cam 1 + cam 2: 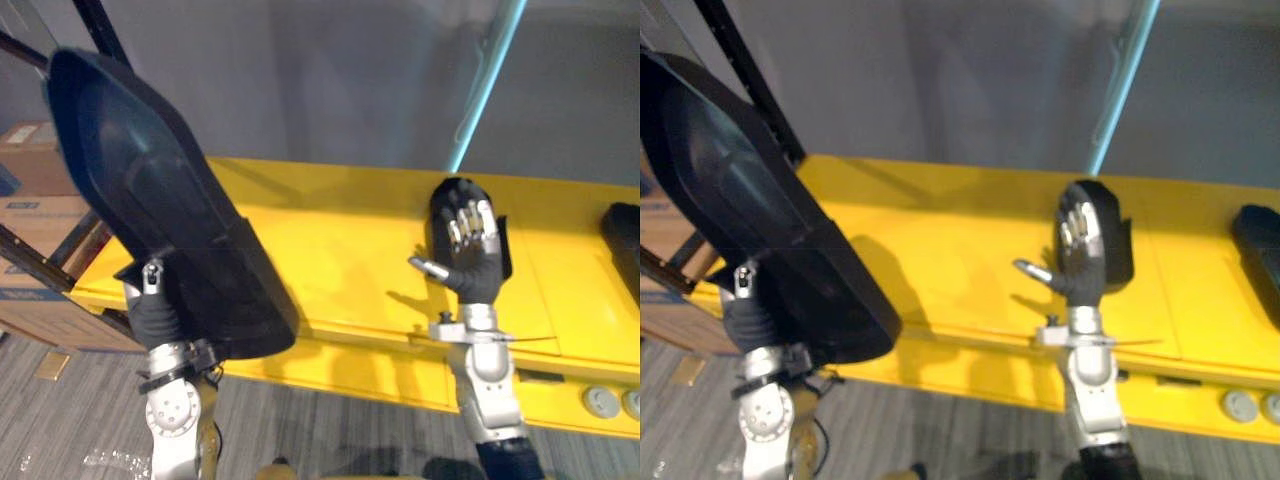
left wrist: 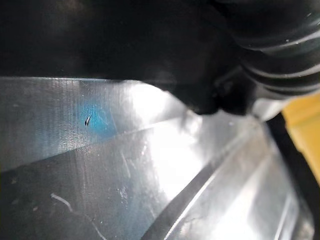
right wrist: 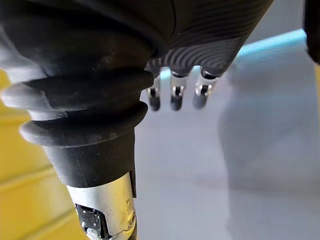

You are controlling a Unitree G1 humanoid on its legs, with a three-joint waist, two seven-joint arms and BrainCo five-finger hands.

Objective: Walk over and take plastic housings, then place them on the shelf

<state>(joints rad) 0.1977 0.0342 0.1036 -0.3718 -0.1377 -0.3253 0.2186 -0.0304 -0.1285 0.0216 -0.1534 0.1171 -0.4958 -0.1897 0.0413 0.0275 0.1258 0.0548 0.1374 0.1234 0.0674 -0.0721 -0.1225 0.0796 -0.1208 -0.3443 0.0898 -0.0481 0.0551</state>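
Starting at the right hand [image 1: 1080, 262]: its fingers [image 1: 1076, 228] are straight and point up, held clear of the small housing [image 1: 1114, 232], which lies just beyond them on the far side. The thumb sticks out toward the robot's left w/o pinching anything. So the hand is unclenched and free, not wrapped round. The small housing lies flat on the yellow shelf [image 1: 950, 240], long axis approx. front to back, rounded end at the back.

Further out, bare shelf runs leftward from this hand, and that gap is what the coming move prob. turns on.

Left hand [image 1: 152, 305] sits low at the shelf's front-left corner and carries the big housing [image 1: 150, 180]. Can't tell its grip: it's hidden behind the part, and the left wrist view gives just glossy black plastic right up close. The big housing's long axis slants from its broad end down by the left hand to its narrower end, which points up and to the robot's left. Its wide face is turned toward the head. In view, the broad end overlaps the shelf's front lip.

Judgement: the left arm is nearer the free spot. The big housing needs tipping down and rightward so its long axis lies along the shelf, short of the small one.

Also: another dark piece [image 1: 625, 240] at the shelf's far right, and cardboard boxes [image 1: 35, 165] off to the left.
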